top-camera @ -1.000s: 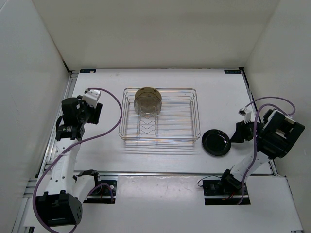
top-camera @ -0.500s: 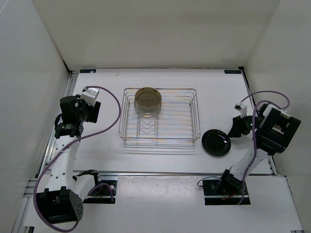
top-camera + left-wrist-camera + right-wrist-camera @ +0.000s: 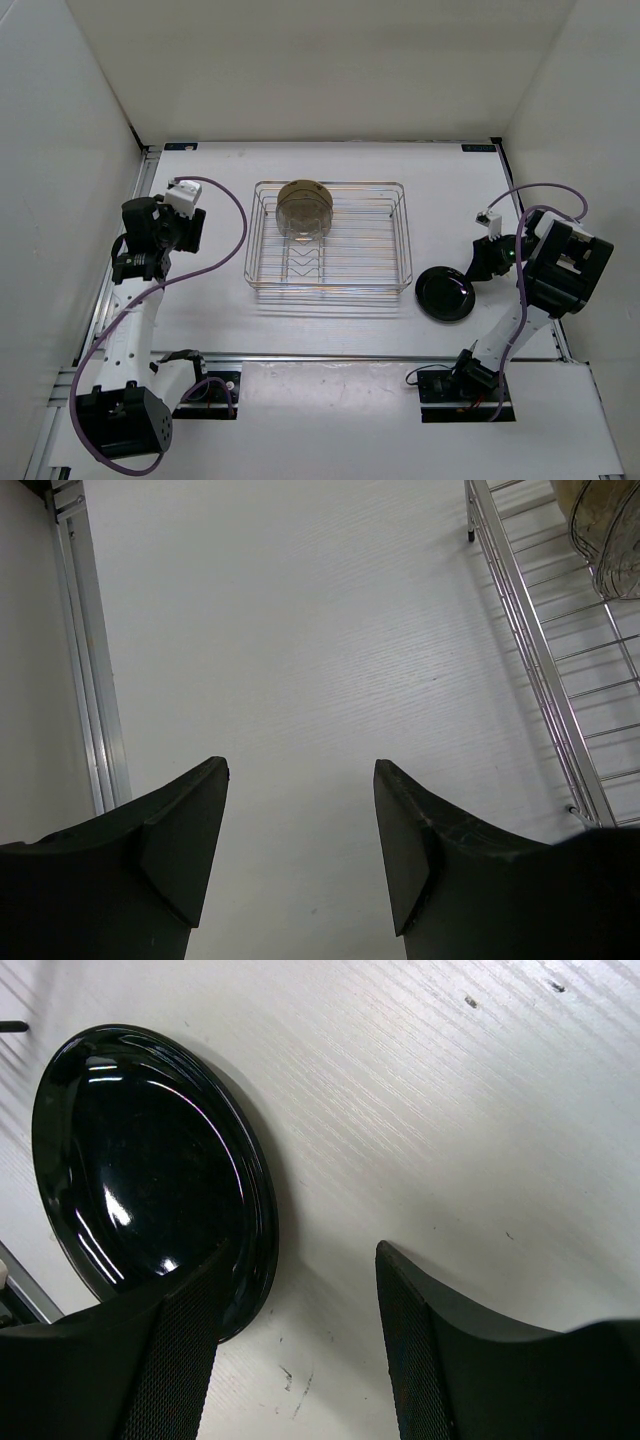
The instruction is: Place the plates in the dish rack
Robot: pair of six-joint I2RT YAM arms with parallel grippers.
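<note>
right arm: has swung in toward the black plate [image 3: 445, 293] over the last second; the wrist now sits just beside the plate's right edge, having hung further off before
right gripper [image 3: 300, 1260]: spread open, holding nothing; in the wrist view the plate's rim lies against the inner side of one finger [image 3: 170, 1360], and the other finger is over bare table [image 3: 330, 330]
contact: can't tell from this angle whether that finger touches the rim or hovers just above it
black plate: flat on the table, just right of the front right corner of the dish rack [image 3: 330, 288]; same spot as a second ago
left arm: has stayed almost still near the left edge, away from the rack
left gripper [image 3: 300, 770]: released, empty, over bare table, with the rack's side wires at the right of its view
plates [image 3: 303, 208]: stand on edge in the prongs at the rack's back left, tan-yellow at the rear, translucent in front
meaning: the black plate is the only one seen outside the rack, so this looks like the last load; the right arm is on approach, grasp not yet made
next: judged to need one finger over the rim and one under to pinch the edge
risk: a flat glossy plate may skid on the table instead of lifting; free slots lie in front of the standing plates, so it must be tipped upright without knocking them
</note>
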